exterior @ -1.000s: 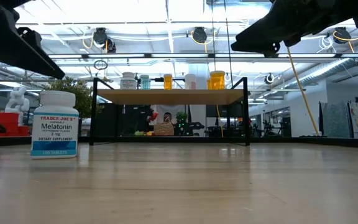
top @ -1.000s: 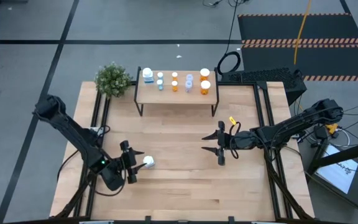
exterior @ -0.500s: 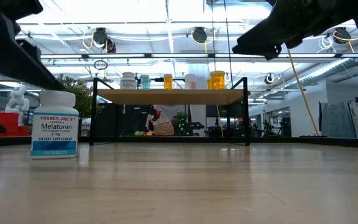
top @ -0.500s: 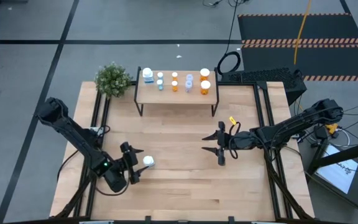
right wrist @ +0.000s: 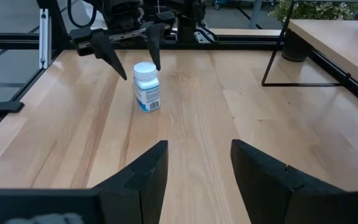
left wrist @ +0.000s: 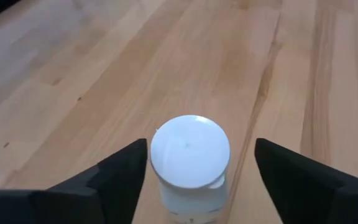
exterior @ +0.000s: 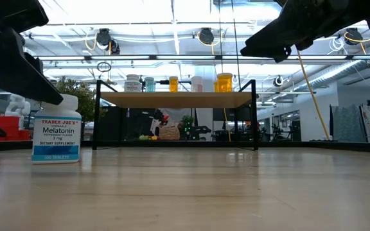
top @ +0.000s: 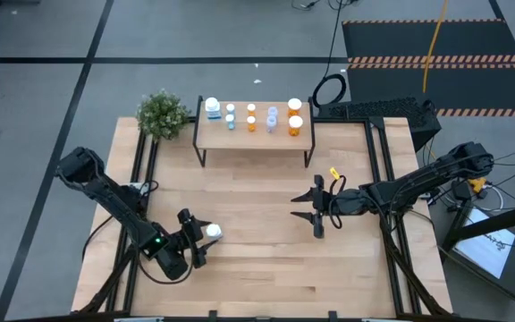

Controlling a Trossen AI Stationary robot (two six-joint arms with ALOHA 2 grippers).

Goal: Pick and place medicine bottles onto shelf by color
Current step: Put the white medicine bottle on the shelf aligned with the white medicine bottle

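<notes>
Left gripper hangs over the near-left table with jaws spread and empty, straddling the white bottle without touching it. Bottle stands upright, long axis vertical, cap toward my wrist camera. My right gripper waits mid-table, well apart, fingers parted around nothing. Left arm is clearly nearer. Low view shows the label; high view shows the shelf far behind, already carrying bottles.
</notes>
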